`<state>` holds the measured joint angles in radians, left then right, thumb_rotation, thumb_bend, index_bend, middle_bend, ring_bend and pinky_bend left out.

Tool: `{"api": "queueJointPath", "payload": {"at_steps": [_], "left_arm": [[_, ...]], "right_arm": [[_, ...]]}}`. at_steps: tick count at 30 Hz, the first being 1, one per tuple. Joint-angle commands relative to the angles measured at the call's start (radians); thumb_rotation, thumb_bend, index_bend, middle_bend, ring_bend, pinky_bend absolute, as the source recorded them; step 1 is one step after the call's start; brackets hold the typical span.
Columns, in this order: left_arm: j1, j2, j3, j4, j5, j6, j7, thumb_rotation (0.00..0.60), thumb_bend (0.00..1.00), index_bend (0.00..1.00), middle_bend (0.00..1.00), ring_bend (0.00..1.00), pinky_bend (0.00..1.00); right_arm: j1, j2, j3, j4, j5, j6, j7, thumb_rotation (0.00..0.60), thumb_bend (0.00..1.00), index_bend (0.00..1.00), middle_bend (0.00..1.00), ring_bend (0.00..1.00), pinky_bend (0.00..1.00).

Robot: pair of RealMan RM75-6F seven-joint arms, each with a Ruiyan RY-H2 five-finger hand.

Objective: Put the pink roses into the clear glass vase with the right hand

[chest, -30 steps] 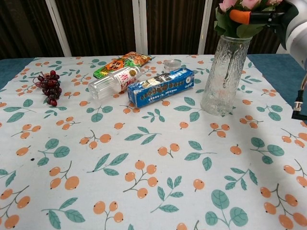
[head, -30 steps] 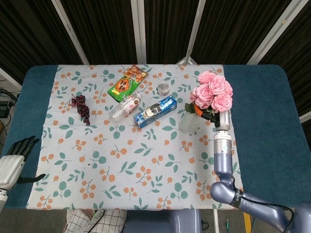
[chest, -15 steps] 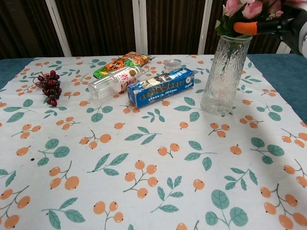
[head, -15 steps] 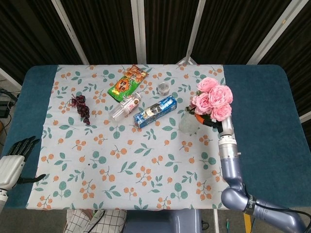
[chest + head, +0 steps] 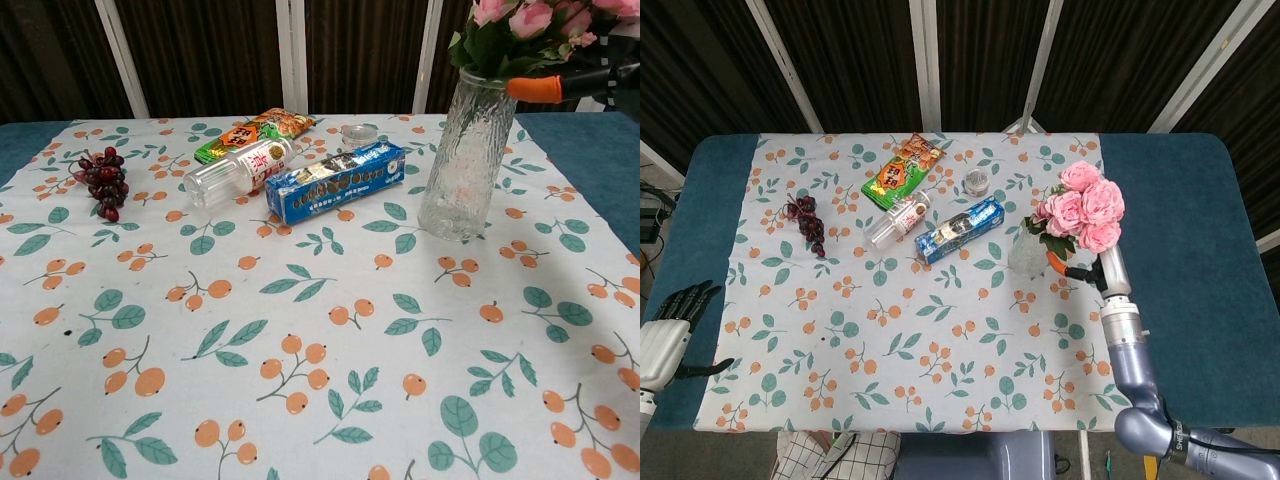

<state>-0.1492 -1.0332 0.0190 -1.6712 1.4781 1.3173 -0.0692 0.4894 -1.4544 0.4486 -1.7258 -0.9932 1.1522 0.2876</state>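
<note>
1. At the right side of the table (image 5: 1180, 200), the pink roses (image 5: 1081, 207) are seen standing in the clear glass vase (image 5: 461, 160), with blooms and leaves spilling over its rim.
2. The right hand (image 5: 1092, 270) is seen just beside the bouquet, an orange fingertip (image 5: 533, 88) pointing at the leaves near the vase mouth; the fingers are already apart, not clamped on the stems.
3. The roses are judged to be light and soft, with petals easily bruised; the bunched stems below the leaves are judged the proper place for a hold, never the blooms.
4. The vase is judged fragile, smooth and top-heavy once loaded, so a sideways nudge at the rim could tip it.
5. Inside the vase, faint stem shapes are suggested through the textured glass; no water can be made out.
6. Elsewhere, a clear bottle (image 5: 238, 170) is seen lying on its side, its contents undeterminable, beside a blue box (image 5: 335, 181), a snack packet (image 5: 254, 133), a small jar (image 5: 359, 134) and a bunch of grapes (image 5: 104, 182).
7. The left hand (image 5: 668, 335) is seen low at the table's near left edge, fingers apart, holding nothing.
</note>
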Motion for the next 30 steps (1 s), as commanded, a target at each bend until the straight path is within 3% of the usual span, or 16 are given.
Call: {"api": "queueJointPath", "payload": {"at_steps": [1,10,14,22,30], "left_arm": [[0.001,0.0,0.0,0.001,0.0,0.002,-0.001,0.6,0.0,0.0,0.0,0.0,0.0],[0.003,0.002,0.0,0.001,0.001,0.005,-0.003,0.6,0.0,0.0,0.0,0.0,0.0],[0.005,0.001,0.0,0.005,0.003,0.011,0.004,0.6,0.0,0.0,0.0,0.0,0.0],[0.012,-0.019,-0.009,0.029,0.0,0.038,0.072,0.6,0.0,0.0,0.0,0.0,0.0],[0.02,-0.036,-0.015,0.036,-0.021,0.051,0.145,0.6,0.0,0.0,0.0,0.0,0.0]], "right_arm": [[-0.038,0.053,-0.034,-0.026,-0.031,0.007,-0.006,0.6,0.31,0.0,0.0,0.0,0.0],[-0.123,0.177,-0.113,-0.033,-0.059,0.015,-0.04,0.6,0.31,0.0,0.0,0.0,0.0],[-0.201,0.25,-0.207,0.009,-0.121,0.086,-0.138,0.6,0.31,0.0,0.0,0.0,0.0],[-0.345,0.309,-0.396,0.105,-0.394,0.318,-0.39,0.6,0.31,0.0,0.0,0.0,0.0],[-0.371,0.303,-0.425,0.128,-0.479,0.364,-0.45,0.6,0.31,0.0,0.0,0.0,0.0]]}}
